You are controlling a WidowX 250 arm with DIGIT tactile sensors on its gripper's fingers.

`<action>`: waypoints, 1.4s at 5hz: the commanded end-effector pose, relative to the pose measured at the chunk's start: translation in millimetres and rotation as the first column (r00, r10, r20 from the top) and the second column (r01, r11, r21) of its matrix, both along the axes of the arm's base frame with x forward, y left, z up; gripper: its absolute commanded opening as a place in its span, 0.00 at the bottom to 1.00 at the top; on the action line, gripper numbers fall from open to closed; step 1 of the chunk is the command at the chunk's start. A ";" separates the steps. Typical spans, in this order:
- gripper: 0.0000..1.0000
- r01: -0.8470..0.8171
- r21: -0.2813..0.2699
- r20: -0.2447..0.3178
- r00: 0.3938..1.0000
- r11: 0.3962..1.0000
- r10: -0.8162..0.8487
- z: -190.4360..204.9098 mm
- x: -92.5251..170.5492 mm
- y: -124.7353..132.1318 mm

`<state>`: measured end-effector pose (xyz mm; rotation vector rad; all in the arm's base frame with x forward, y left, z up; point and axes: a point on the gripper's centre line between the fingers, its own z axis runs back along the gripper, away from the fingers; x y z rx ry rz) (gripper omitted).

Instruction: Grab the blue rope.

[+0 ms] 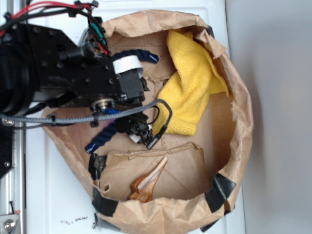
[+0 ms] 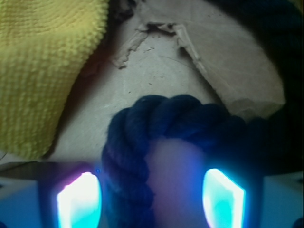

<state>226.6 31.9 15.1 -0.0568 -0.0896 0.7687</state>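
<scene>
The blue rope (image 1: 103, 137) is a thick dark navy twisted cord on the brown paper, and most of it is hidden under the arm. One end (image 1: 144, 54) shows above the arm, the other end at the lower left. In the wrist view a bend of the rope (image 2: 161, 118) arches between the two glowing fingertips (image 2: 80, 202). It lies close to the left one, with a pale gap before the right one. My gripper (image 2: 151, 202) is open and straddles this bend. In the exterior view the gripper (image 1: 140, 130) points down beside the yellow cloth.
A crumpled yellow cloth (image 1: 192, 85) lies right of the gripper, at the upper left (image 2: 42, 71) in the wrist view. The brown paper bag rim (image 1: 241, 122) rings the area, patched with black tape (image 1: 222, 190). An amber plastic piece (image 1: 148, 183) lies at the front. A grey braided cable (image 1: 73, 118) crosses the arm.
</scene>
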 end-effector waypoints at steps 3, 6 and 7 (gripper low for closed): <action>0.00 -0.088 0.000 0.080 0.993 0.996 0.088 5.3 7.4 16.7; 0.00 -0.056 -0.098 0.118 0.991 0.994 0.067 111.8 14.2 4.6; 0.00 -0.023 -0.113 0.138 0.990 0.993 0.039 142.1 13.4 6.0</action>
